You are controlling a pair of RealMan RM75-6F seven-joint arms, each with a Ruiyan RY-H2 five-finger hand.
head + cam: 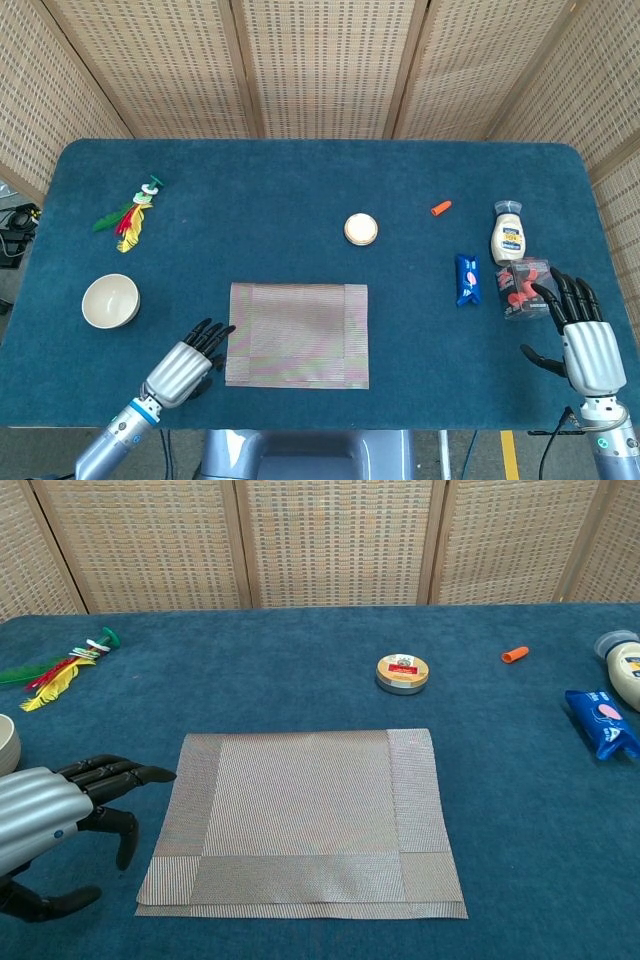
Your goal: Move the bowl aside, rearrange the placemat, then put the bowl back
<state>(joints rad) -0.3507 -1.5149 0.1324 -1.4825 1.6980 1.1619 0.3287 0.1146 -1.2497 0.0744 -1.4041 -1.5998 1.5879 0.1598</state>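
From the head view, the bowl [110, 300] sat aside, well left of the left hand [186, 362], so only rearranging the placemat [298, 334] and returning the bowl seemed left. The right hand [581, 335] lay spread and empty.

In the chest view, the left hand's fingers [112, 772] were apart, holding nothing, tips just beside the placemat's left edge.

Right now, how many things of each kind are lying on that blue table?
Bowl: 1
Placemat: 1
Round tin: 1
Feather toy: 1
Orange cap: 1
Sauce bottle: 1
Blue packet: 1
Red-filled clear pack: 1
Total: 8
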